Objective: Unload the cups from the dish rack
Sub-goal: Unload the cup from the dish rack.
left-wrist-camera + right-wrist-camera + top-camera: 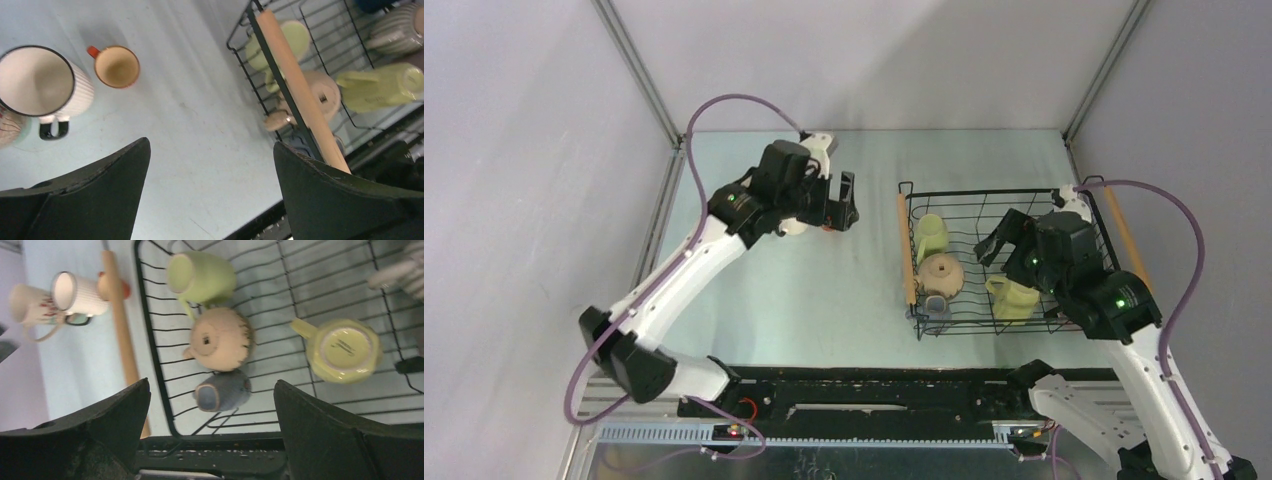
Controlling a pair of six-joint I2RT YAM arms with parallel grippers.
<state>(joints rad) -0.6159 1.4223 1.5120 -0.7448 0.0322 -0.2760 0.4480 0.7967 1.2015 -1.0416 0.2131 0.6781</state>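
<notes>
Risk in the top view lies mostly with the right gripper [996,243]. It hangs wide and empty well above the dish rack [984,192] and a yellow-green mug [1012,298]. A finger caught in the wires would likely drag the whole rack. The left gripper [849,200] hovers over the table well left of the rack, also wide and empty. No writing is legible here.

From the left wrist, the left gripper [210,150] is spread with nothing between its fingers. Beyond it stand a white ribbed mug [40,87] and a small orange-red cup [117,66], both upright. A careless low sweep away from the rack could topple either, or one toward it strike the wooden handle [300,95]. Nothing can be read.

From the right wrist, the right gripper [211,385] gapes over three cups along the rack's handle side. A pale green mug [200,275], an upturned tan mug [220,337] and a grey-blue mug [222,392] sit packed there, seemingly touching. Closing on one may shove or tip its neighbours. The tan mug's base carries a small dark mark. The upturned yellow-green mug [345,350], apart from the three, shows a printed stamp. Both are too blurred to read.
</notes>
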